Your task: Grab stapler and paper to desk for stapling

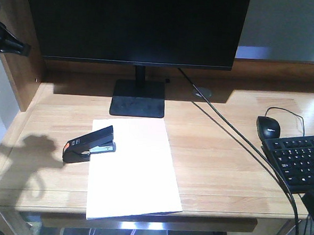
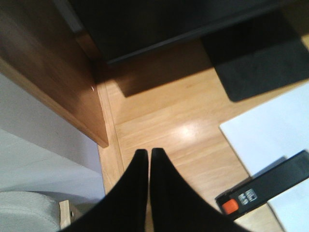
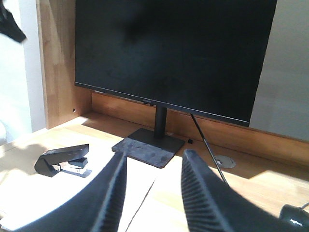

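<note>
While the stapler (image 1: 89, 145) is lying across the paper's (image 1: 134, 169) left edge at lower centre of the desk (image 1: 224, 153), my left gripper (image 2: 148, 153) is hanging closed and empty, my right gripper (image 3: 153, 159) spread, empty; pressing looks next.

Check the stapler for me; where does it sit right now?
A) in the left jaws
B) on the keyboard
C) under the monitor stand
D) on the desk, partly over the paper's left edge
D: the stapler lies on the desk, its front end over the left edge of the paper, and no jaws touch it.
</note>
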Controlling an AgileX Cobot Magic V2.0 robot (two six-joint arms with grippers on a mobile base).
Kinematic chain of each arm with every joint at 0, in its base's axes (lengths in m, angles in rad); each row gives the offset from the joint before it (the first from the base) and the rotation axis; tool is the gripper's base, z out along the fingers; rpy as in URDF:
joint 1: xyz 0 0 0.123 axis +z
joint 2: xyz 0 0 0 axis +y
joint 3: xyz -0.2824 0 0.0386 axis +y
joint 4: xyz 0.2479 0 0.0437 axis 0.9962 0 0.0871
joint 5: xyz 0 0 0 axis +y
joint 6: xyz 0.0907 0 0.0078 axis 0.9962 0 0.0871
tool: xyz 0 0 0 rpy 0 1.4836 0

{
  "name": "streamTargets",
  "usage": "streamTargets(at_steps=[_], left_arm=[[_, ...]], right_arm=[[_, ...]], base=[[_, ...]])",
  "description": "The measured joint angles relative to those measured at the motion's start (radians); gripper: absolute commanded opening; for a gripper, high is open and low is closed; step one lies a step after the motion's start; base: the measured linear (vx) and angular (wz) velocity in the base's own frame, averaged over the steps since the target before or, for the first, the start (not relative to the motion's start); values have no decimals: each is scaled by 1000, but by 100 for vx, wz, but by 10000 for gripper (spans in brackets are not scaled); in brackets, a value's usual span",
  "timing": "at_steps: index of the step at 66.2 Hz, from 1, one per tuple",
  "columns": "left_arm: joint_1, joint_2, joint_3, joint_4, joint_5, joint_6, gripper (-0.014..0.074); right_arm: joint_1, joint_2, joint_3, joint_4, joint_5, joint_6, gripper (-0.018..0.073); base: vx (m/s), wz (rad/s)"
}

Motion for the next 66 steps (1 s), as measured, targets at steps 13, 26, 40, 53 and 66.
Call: streamTargets(at_steps=[13, 26, 40, 53, 66], left_arm=[[0, -125, 31, -15, -27, -23, -6], [0, -326, 192, -91, -203, -24, -6], [0, -564, 463, -97, -324, -25, -6], [0, -824, 738, -98, -400, -25, -6], [0, -1153, 988, -103, -416, -26, -6]], right_arm=[[0, 0, 0, 0, 0, 0, 255], [0, 0, 0, 0, 0, 0, 255], [0, 0, 0, 0, 0, 0, 255], [0, 0, 0, 0, 0, 0, 255], [0, 0, 0, 0, 0, 0, 255]], base=[[0, 0], [0, 0], [0, 0], [0, 0], [0, 0]])
